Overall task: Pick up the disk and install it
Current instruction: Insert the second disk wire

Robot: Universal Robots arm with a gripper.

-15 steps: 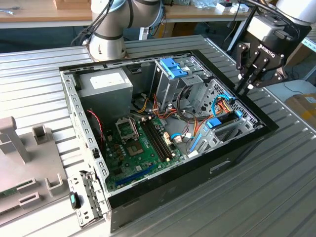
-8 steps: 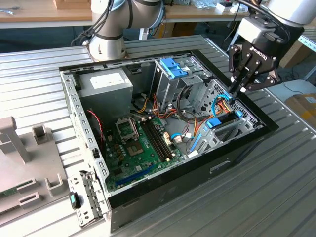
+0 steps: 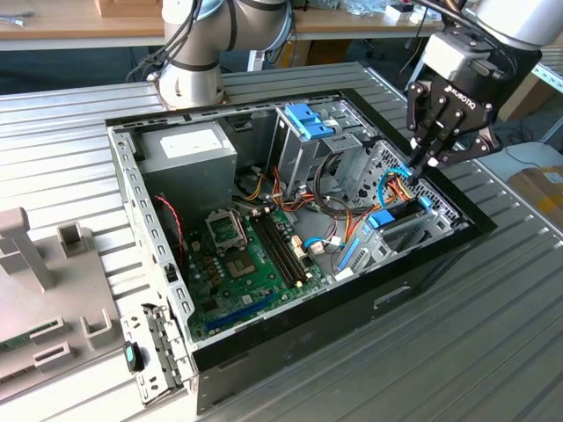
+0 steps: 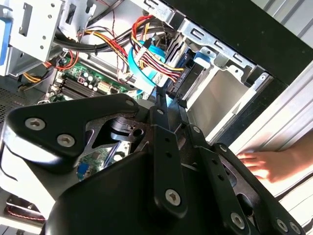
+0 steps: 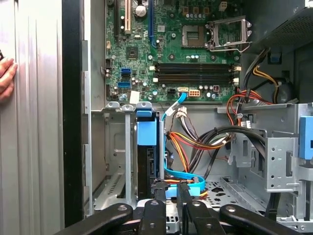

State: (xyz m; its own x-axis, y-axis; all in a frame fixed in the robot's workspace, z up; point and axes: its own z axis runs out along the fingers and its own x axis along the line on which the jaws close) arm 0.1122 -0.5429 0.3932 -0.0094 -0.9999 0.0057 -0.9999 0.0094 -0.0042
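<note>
Sitting on edge in the drive bay at the case's corner, the disk (image 5: 146,161) is showing as a dark slab capped by its bright blue carrier frame, also seen in the exterior view (image 3: 393,215). No print on it is legible. The gripper (image 3: 420,170) is hanging just above that bay, its fingers (image 5: 161,196) drawn close together beside the disk; whether they are touching it cannot be told. Bundled cables (image 5: 205,142) are crowding the bay's inner side, the black case wall (image 5: 72,122) bounding the other. A hand (image 5: 6,78) is resting outside the wall.
</note>
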